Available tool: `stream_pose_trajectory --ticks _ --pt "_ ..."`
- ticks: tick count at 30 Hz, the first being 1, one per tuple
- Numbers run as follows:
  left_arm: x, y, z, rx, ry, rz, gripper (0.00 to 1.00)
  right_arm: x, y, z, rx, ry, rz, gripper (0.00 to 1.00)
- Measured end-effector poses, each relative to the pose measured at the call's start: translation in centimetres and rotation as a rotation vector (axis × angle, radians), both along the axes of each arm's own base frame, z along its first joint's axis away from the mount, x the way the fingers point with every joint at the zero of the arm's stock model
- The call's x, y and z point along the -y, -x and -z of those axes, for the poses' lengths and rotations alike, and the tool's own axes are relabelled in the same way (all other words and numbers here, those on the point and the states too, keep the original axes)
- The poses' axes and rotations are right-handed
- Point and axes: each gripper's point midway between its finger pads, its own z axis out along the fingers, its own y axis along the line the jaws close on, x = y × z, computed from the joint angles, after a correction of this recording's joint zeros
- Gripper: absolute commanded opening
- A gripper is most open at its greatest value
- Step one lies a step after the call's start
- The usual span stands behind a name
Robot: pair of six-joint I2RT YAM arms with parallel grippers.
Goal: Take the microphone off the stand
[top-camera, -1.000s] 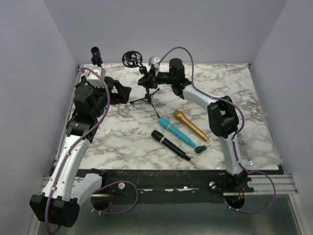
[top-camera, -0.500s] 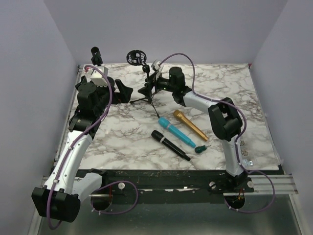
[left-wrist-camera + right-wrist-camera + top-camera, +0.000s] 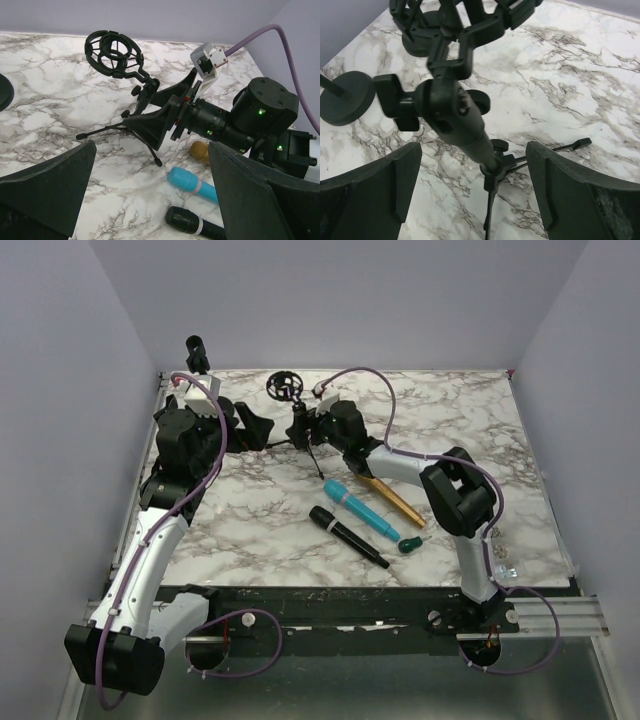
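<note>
A: Top external view, and there was the tripod [image 3: 300,432] at the far middle of the table [image 3: 480,430], all black, thin legs splayed on the marble, a round cage mount [image 3: 284,386] tipped to the left on top!
B: And the right wrist looked straight at its knuckle joint, knobs either side, the stem running down to the legs.
A: A mic [image 3: 195,347] stood upright too, black, on a round-footed post [image 3: 347,97] in the far-left corner, apart from both grippers.
B: Three more lay loose nearer in: gold mic [image 3: 392,498], blue mic [image 3: 360,511], black mic [image 3: 347,536], side by side, all slanted.
A: Now the arms! The right one reached far across to the left, forearm low, right gripper [image 3: 474,160] level with the stem.
B: Fingers [image 3: 570,200] spread wide there, the stem between them, neither one touching it that I could see.
A: The left arm was raised and bent at the elbow, left gripper [image 3: 258,428] pointing right at the tripod from just beside it.
B: Spread wide as well, gripping nothing; its fingers [image 3: 47,187] framed the tripod in the left wrist view.
</note>
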Motion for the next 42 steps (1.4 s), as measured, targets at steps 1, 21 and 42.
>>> stream_pose_trajectory --ticks 1,21,42 --pt "0.0 0.1 0.0 0.001 0.001 0.001 0.97 -0.2 0.2 0.0 0.007 0.003 0.005 0.86" --pt "-0.1 0.3 -0.5 0.015 0.010 0.005 0.97 -2.6 -3.4 -2.3 0.257 0.126 -0.051 0.01" --pt "-0.9 0.2 -0.9 0.030 0.004 -0.021 0.97 -8.6 -12.7 -3.1 0.481 0.024 0.021 0.19"
